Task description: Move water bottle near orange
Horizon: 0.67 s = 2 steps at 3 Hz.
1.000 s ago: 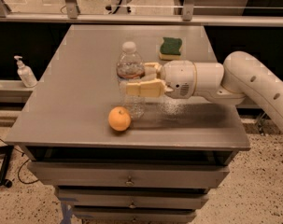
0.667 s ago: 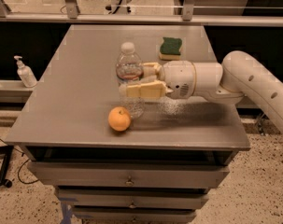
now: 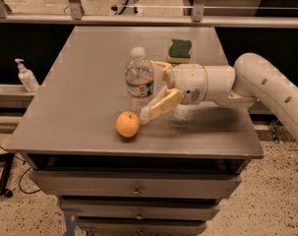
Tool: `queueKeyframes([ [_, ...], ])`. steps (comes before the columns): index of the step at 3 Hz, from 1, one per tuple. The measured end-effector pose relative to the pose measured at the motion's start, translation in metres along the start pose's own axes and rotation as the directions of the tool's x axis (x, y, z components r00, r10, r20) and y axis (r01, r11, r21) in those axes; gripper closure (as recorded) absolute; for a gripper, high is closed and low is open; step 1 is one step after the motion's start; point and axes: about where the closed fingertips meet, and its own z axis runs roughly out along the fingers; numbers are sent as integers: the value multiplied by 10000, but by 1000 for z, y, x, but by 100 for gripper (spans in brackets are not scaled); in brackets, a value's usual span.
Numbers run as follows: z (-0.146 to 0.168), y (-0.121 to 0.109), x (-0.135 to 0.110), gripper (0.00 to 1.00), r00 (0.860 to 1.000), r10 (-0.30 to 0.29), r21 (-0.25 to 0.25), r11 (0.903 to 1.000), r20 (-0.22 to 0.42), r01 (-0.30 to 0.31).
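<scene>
Since a second ago the gripper (image 3: 150, 91) has spread its fingers (image 3: 163, 103): they were close together against the lower half of the water bottle (image 3: 139, 78) and now stand wide apart. One finger slants down toward the lower left of the frame, and the other shows just right of the bottle's shoulder. The bottle and the orange (image 3: 127, 124) have hardly shifted. The bottle stands upright near the middle of the frame, at the mouth of the spread fingers; whether either finger touches it cannot be told. The orange sits just below and slightly left of the bottle, near the front edge of the grey table (image 3: 79, 87), with the lower fingertip just to its right. The white arm (image 3: 266, 82) reaches in from the right edge. A green-and-yellow sponge (image 3: 180, 50) lies toward the back of the table, above the gripper. A small white pump bottle (image 3: 25, 76) stands on a ledge at the far left. Drawers (image 3: 134, 186) fill the bottom of the frame.
</scene>
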Motion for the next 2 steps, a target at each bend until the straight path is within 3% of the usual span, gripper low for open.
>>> queueKeyframes([
  [1,-9,1,-7,0,9997,-152,130,9998,-174,154],
  [2,-42,2,-38,0,9958,-606,710,9953,-682,654],
])
